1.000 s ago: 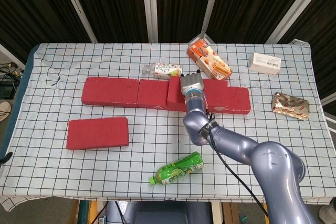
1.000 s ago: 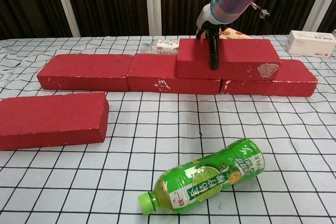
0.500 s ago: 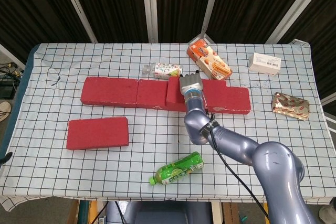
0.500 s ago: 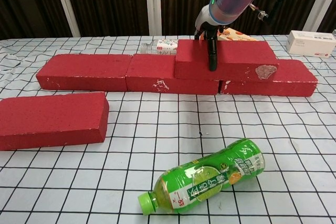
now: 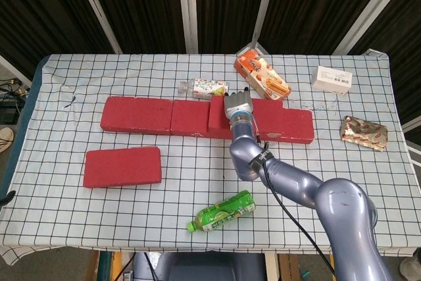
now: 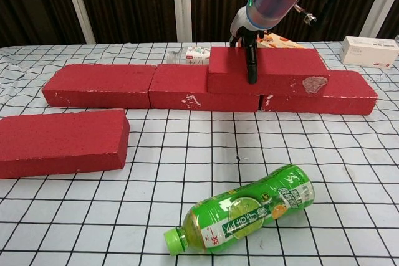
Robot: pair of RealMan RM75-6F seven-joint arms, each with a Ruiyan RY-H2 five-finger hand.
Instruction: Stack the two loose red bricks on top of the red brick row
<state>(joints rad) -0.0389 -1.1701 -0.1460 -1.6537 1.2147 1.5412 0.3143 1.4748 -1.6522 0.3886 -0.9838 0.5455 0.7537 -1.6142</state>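
Head view: high up, looking steeply down at the whole worktop [image 5: 66, 83], far from the red brick row [image 5: 151, 115]. Chest view: low and close in front of that row [image 6: 124, 85], facing straight across toward the dark curtains behind it. Shared by both: the row, the loose red brick [image 5: 122, 166] and green bottle [image 6: 246, 213] in front of it.

Brick row [image 6: 100, 85]: three red bricks laid end to end across the table.
Stacked brick [image 6: 287, 70]: flat atop the row's right part (front face scuffed).
Loose brick [image 6: 59, 142]: flat, front-left, apart.
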